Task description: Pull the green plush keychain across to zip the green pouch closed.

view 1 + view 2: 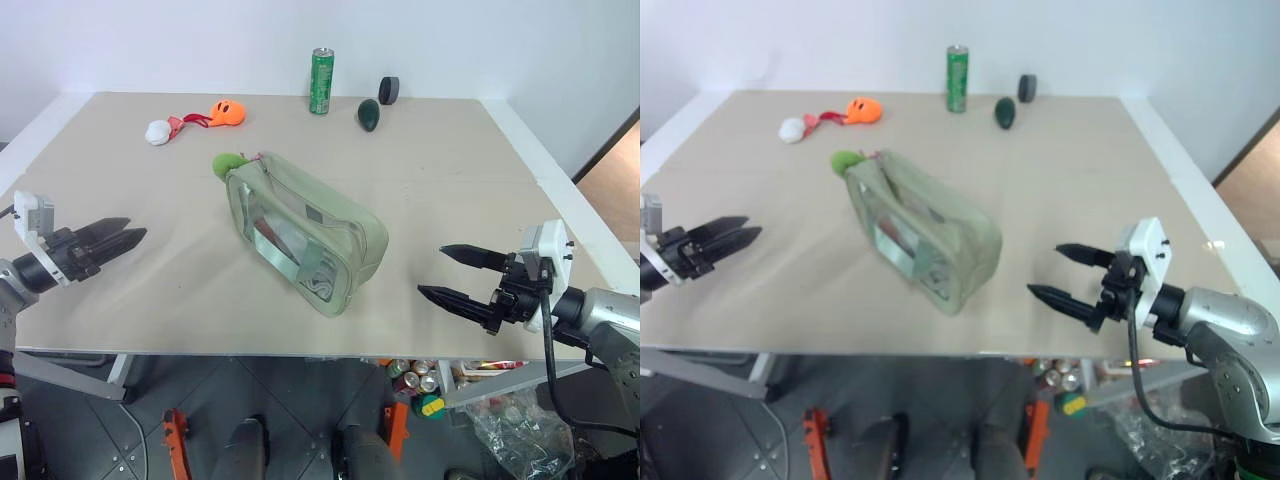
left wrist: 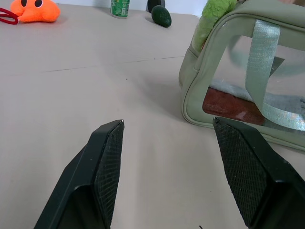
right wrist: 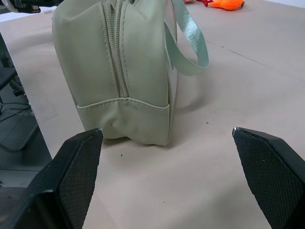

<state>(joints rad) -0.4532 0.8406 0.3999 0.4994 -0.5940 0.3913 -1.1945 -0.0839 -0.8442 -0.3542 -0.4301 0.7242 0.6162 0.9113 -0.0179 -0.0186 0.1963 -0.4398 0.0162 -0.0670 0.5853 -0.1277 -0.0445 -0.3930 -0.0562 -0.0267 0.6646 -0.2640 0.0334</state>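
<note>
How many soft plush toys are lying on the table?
3: an orange toy and a white toy at the far left, and a green toy at the pouch's far end.

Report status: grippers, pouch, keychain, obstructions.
Left gripper and right gripper open, empty, flanking the green pouch. Green plush keychain at pouch's far end, untouched. Nothing in the way.

Head stereo pair: I look down over the table (image 1: 450, 200) | left wrist: close, low, facing the green pouch (image 2: 248, 71) window | right wrist: close, facing its zipper end | all share the pouch.
</note>
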